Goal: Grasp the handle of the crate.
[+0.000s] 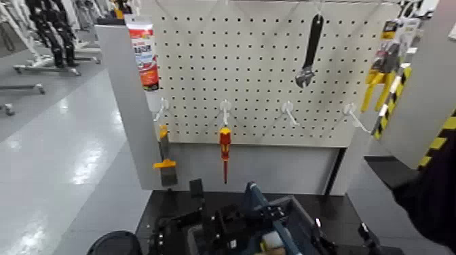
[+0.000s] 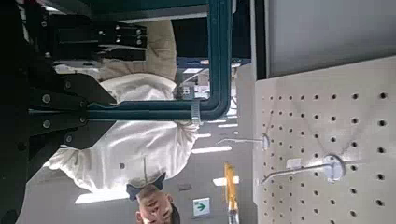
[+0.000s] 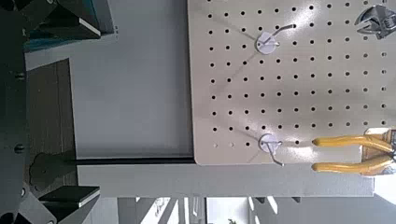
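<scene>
Black table under the pegboard
The crate [image 1: 298, 217] sits on the black table [image 1: 173, 203], at its 6 o'clock edge.

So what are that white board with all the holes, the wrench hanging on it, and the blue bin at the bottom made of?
The pegboard looks like white painted sheet, metal or hardboard; its even punched holes fit either. The wrench seems to be metal: dark handle, duller grey jaw end. The crate looks like moulded plastic, matt blue-grey with a thick rim. Its handle, a thin bar of similar colour, is probably plastic too.
</scene>
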Robot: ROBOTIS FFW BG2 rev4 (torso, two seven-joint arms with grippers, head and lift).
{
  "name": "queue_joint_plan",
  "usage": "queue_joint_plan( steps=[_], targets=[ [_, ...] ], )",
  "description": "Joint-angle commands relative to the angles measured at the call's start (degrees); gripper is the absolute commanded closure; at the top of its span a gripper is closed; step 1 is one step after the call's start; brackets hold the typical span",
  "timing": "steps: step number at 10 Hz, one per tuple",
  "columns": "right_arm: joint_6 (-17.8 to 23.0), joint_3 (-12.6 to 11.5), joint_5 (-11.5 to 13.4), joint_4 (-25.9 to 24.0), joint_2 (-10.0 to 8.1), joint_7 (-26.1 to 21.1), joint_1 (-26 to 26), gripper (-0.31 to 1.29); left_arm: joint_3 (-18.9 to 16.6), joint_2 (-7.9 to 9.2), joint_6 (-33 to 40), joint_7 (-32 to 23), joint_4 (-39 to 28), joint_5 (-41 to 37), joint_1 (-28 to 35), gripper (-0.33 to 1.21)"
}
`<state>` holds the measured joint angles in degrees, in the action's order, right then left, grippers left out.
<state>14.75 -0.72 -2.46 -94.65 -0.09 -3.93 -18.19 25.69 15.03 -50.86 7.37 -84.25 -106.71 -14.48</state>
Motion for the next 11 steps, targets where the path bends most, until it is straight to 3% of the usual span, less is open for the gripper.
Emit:
queue_joint_plan(
  steps=[1, 3, 8, 11],
  targets=[
    [0.2, 0.0, 0.0, 0.1, 1.14, -0.3, 0.0, 0.13, 0.0, 2.11, -1.1, -3.1, -3.5, -3.9, 1.9, 1.19],
    [0.5, -0.1, 0.0, 0.1, 1.14, -0.5, -0.1, 0.13, -0.6, 3.60, -1.4, -3.9, -5.1, -5.4, 3.1, 1.19],
    [0.2, 0.4, 0.0, -0.4, 0.97, -1.8, -0.2, 0.13, -1.7, 3.34, -2.0, -3.8, -5.8, -5.5, 3.9, 1.19],
    [-0.5, 0.3, 1.4, -1.1, 0.97, -2.2, -0.3, 0.13, -1.7, 3.42, -2.0, -3.7, -5.7, -5.5, 4.0, 1.19]
  ],
)
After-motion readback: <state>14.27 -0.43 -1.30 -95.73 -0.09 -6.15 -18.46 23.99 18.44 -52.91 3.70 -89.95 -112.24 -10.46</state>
